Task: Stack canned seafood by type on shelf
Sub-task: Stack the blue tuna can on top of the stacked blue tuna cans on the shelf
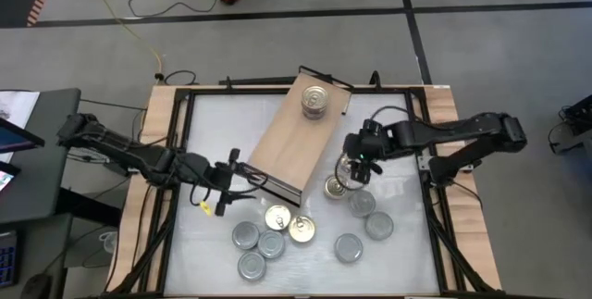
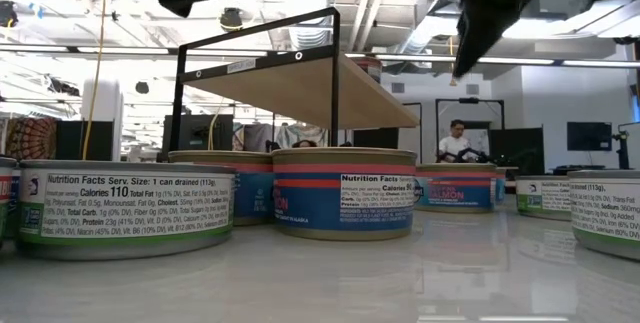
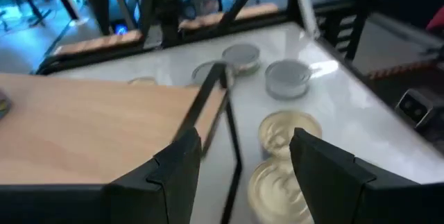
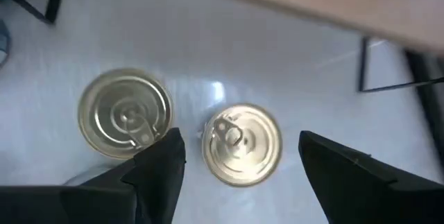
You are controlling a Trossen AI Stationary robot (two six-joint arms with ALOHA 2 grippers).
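The right gripper point(image 4: 239, 158) hung open above a gold-lidded round tin point(image 4: 242, 143) on the white worktop point(image 1: 398, 253), just off the low wooden-topped, black-framed shelf's point(image 1: 282, 146) near right corner. The left gripper point(image 3: 239, 165) waited open at the shelf's near left corner. One stack of tins point(image 1: 314, 102) stood on the shelf; silver-lidded tins point(image 1: 245, 235) clustered near the worktop's front edge.

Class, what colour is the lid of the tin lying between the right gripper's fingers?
Gold, with a pull tab: the small round metal tin, seen best in the right wrist view.
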